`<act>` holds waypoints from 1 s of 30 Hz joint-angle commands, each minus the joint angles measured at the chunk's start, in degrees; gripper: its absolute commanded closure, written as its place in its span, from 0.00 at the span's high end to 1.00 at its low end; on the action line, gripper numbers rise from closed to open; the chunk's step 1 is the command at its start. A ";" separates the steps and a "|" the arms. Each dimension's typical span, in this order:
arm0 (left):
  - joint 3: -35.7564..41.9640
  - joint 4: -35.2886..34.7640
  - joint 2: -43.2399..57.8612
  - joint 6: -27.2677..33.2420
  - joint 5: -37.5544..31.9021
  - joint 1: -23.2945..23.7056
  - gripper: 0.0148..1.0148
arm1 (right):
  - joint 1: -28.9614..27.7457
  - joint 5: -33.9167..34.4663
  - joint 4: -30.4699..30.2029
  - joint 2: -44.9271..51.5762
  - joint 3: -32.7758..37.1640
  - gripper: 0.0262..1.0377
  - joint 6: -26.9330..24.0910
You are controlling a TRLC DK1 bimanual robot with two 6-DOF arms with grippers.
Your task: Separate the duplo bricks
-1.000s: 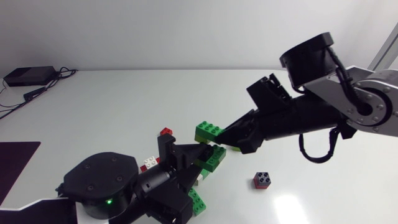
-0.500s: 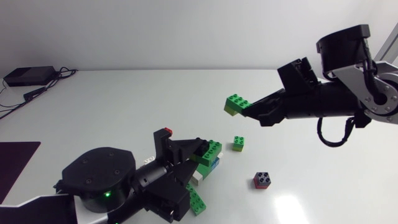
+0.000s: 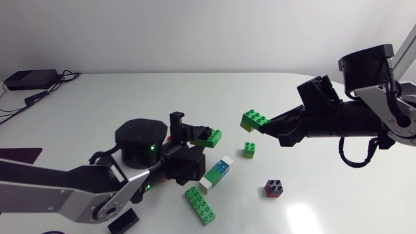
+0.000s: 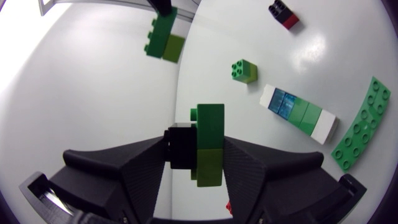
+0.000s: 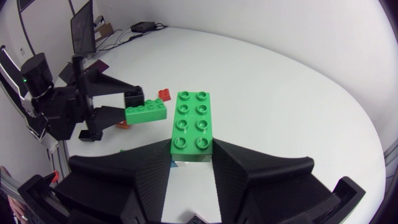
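Here, seen from above, my two arms meet over a white table (image 3: 117, 97). Each holds part of a duplo build, lifted off the surface and apart from the other.

My right gripper (image 5: 193, 152), at the right, pinches a green eight-stud brick (image 5: 193, 118) between both fingers. A paler layer shows under it, and I cannot tell whether that is a second brick. My left gripper (image 4: 198, 152), near the middle, is clamped on a small stack (image 4: 210, 127): dark green joined to lighter green, with a black brick stuck to one side.

By my reckoning the task is partly done. Several pieces lie loose and apart on the table, among them:
- a small square stack, green on lighter green, between the two grippers
- a long green plate (image 3: 200, 205) toward the near edge
- a red brick (image 5: 164, 94) just beyond my left gripper
- a black-on-red piece (image 3: 273, 188) at the near right, which looks like two bricks joined

A row of white, blue and green bricks (image 3: 216, 174) lies on its side near the middle, still snapped together.

What is left, I judge, is splitting the two small stacks, the row, the black-on-red piece, and perhaps whatever clings under the green eight-stud brick.
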 commanded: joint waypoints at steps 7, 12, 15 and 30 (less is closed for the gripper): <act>5.52 1.69 12.81 3.06 0.86 3.44 0.28 | 1.05 -0.35 -1.93 -4.10 -2.69 0.17 -0.76; 7.72 1.69 17.12 4.90 0.51 4.23 0.28 | 1.05 -0.53 -1.93 -4.54 -3.30 0.17 -1.03; 8.33 1.78 18.44 6.04 0.33 4.76 0.30 | 0.96 -0.71 -1.93 -4.63 -3.48 0.17 -1.03; 6.84 1.69 19.84 9.38 -0.55 6.16 0.85 | 1.22 -1.32 -2.20 -4.54 -2.86 0.17 -1.03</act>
